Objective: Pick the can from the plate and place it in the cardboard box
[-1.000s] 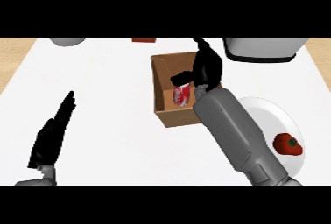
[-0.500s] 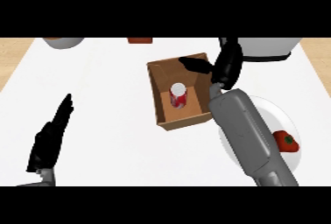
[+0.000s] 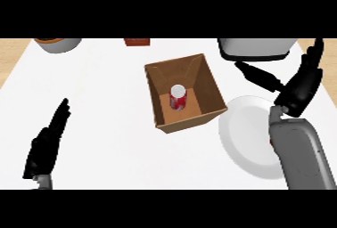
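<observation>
White counter top [image 3: 105,111] fills the view, with pale wood showing at its far corners. On the right hand [image 3: 299,87] the fingers [image 3: 260,75] are spread apart and straight, one reaching left toward the box and others pointing to the far edge; nothing is held between them. That hand hangs to the right of the cardboard box [image 3: 205,87], apart from it and just past the far rim of the white plate [image 3: 247,133]. Its grey forearm [image 3: 299,151] crosses the plate's right side and hides part of it.

The can [image 3: 178,98] stands upright on the floor of the open box, pale top up and red side showing, touched by no hand. The plate's visible part carries no can.

I judge the task essentially done: the can is off the plate and lies in the box, released. What remains, if anything, is bringing the right arm back to rest.

The left hand [image 3: 45,144] rests low at the view's left, fingers straight and together, well apart from the box. A grey bowl [image 3: 58,44], a small reddish-brown object [image 3: 137,42] and a large white vessel [image 3: 256,49] sit along the far edge.
</observation>
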Motion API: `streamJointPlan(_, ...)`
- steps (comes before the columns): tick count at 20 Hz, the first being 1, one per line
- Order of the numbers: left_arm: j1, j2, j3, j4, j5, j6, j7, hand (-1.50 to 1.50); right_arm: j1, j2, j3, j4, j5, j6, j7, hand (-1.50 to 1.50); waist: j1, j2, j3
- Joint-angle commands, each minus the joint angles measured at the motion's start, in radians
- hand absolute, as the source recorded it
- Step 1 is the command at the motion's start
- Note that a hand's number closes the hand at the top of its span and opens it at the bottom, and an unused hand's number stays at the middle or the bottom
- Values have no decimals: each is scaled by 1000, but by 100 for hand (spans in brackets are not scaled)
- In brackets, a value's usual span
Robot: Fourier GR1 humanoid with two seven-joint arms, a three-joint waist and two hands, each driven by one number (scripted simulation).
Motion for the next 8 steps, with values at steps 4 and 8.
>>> streamJointPlan(4,-11,3,-1,-14,-5,-6,20,0,363,-143,-130,-365,-244,122,-96,-150,0,3,1)
streamJointPlan(8,-35,-14,-8,38,-19,8,-7,0,557,-183,-223,-501,-402,236,-193,-150,-6,4,1)
